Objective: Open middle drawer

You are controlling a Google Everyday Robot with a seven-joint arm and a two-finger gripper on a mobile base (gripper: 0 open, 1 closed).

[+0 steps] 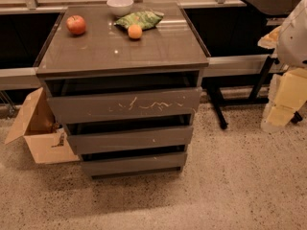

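The dark grey-brown cabinet (122,47) has three handleless drawers. The middle drawer (129,139) has a flat, nearly plain front with a tiny white speck, and it sits between the top drawer (124,104), which has pale scratches, and the narrow bottom drawer (133,163). All three fronts look pulled partly open, stepped back from top to bottom. My gripper (280,114) hangs at the far right edge under the white arm (293,32), well to the right of the cabinet and touching none of it.
On the cabinet top are a red apple (76,24), an orange (135,31), a green bag (140,19) and a white bowl (120,5). An open cardboard box (41,128) stands on the floor at the left. A black table (268,4) stands at the right.
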